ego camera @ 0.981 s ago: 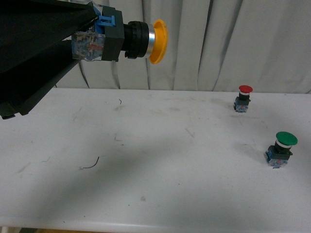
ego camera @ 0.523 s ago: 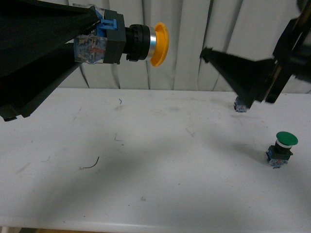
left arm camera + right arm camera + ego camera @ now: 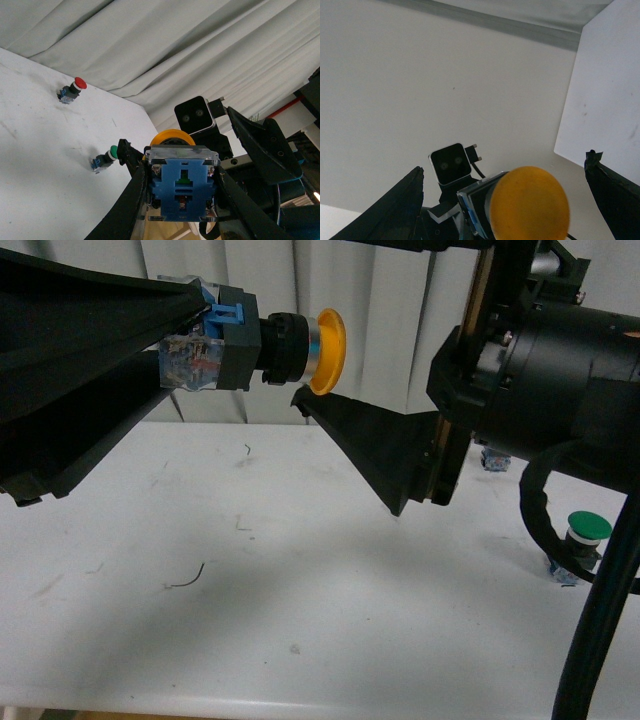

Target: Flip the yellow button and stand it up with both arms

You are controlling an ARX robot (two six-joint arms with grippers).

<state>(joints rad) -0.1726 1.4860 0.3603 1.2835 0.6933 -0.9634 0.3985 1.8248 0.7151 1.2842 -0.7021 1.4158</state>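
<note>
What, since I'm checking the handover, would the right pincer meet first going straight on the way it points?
Most likely the yellow button: in the right wrist view its cap sits dead ahead, between the fingers of the open right pincer. Depth gap unclear.

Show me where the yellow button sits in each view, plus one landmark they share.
Front: yellow button upper left, held sideways off the table.
Left wrist: button bottom centre, blue block toward the camera.
Right wrist: button bottom centre, cap toward the camera.
Landmark: right gripper's fingers, dark wedges beside the cap in all views.
</note>
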